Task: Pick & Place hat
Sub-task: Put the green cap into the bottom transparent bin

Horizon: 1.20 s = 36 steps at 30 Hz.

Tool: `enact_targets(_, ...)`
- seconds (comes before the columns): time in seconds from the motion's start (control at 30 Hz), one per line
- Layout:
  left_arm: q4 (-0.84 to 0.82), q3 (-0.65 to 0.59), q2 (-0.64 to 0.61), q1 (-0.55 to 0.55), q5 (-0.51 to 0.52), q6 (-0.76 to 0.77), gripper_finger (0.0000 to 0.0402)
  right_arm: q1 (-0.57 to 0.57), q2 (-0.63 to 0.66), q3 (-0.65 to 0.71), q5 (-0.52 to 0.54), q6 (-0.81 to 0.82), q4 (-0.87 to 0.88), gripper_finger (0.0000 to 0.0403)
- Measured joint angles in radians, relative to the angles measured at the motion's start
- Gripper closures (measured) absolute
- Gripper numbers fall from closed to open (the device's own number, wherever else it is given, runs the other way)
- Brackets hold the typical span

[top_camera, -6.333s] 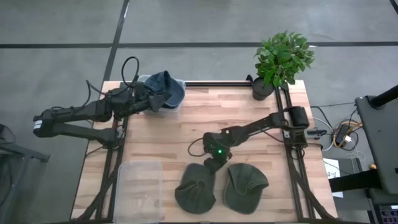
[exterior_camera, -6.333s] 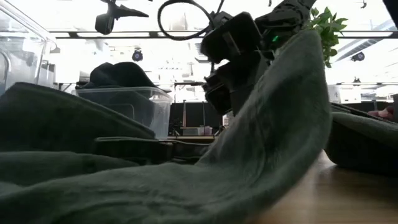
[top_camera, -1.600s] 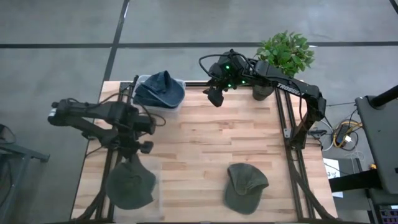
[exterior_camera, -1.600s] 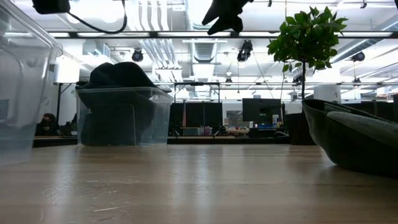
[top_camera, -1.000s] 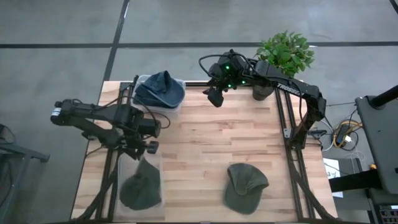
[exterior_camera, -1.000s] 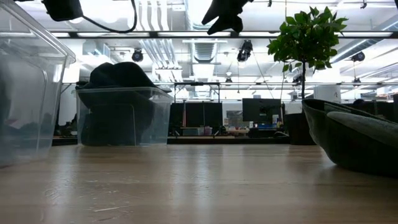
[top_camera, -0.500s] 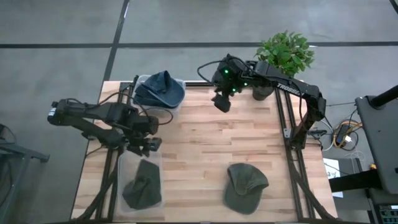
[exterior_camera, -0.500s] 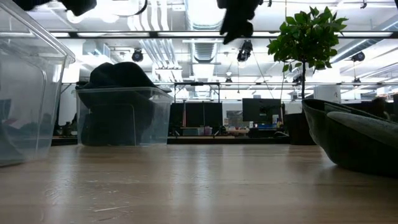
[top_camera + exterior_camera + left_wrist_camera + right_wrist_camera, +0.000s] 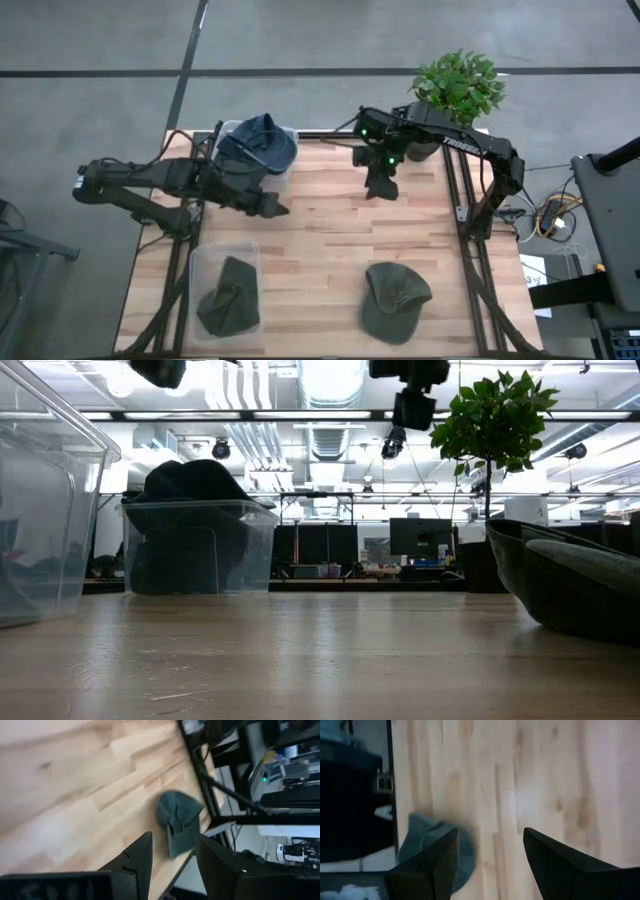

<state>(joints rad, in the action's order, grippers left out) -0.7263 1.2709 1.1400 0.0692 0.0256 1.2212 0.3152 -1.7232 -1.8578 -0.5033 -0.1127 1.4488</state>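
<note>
A green hat (image 9: 395, 299) lies flat on the wood near the table's near edge, right of centre; it also shows in the low view (image 9: 572, 582) and in both wrist views (image 9: 177, 821) (image 9: 439, 851). A second green hat (image 9: 228, 308) lies crumpled in the clear bin (image 9: 200, 262) at the near left. My left gripper (image 9: 276, 208) (image 9: 173, 837) hovers open over the table's left-centre. My right gripper (image 9: 382, 186) (image 9: 490, 832) hovers open over the far centre, well above the wood.
A second clear bin (image 9: 284, 160) (image 9: 196, 546) at the far left holds blue hats (image 9: 256, 142). A potted plant (image 9: 455, 92) (image 9: 495, 420) stands at the far right corner. Bare wood (image 9: 320, 250) lies between the grippers and the free hat.
The green hat has dropped from an upright, stretched shape into a crumpled heap in the near-left bin. My left gripper has swung from above that bin toward the table's centre and far side. My right gripper has moved toward the right and near edges.
</note>
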Motion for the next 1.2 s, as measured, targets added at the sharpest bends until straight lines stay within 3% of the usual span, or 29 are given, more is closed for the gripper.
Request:
enact_targets(0.17, 0.021, 0.0, 0.046, -0.036, -0.008, -0.092, 0.0262, -0.046, 0.013, 0.06, -0.002, 0.003, 0.015, 0.0188)
enact_targets(0.5, 0.055, 0.0, 0.145, -0.056, -0.007, -0.093, 0.0262, -0.152, 0.119, 0.237, -0.002, 0.031, 0.054, 0.0188)
enact_targets(0.83, 0.205, 0.0, 0.212, -0.083, 0.047, -0.076, 0.0262, -0.266, 0.288, 0.477, -0.004, 0.306, 0.052, 0.0188)
enact_targets(1.0, 0.216, 0.0, 0.216, -0.097, 0.058, -0.168, 0.0262, -0.353, 0.389, 0.598, -0.006, 0.573, -0.035, 0.0188)
enact_targets(1.2, 0.279, 0.0, 0.204, -0.101, 0.04, -0.368, 0.0262, -0.499, 0.506, 0.762, -0.005, 1.103, -0.219, 0.0188)
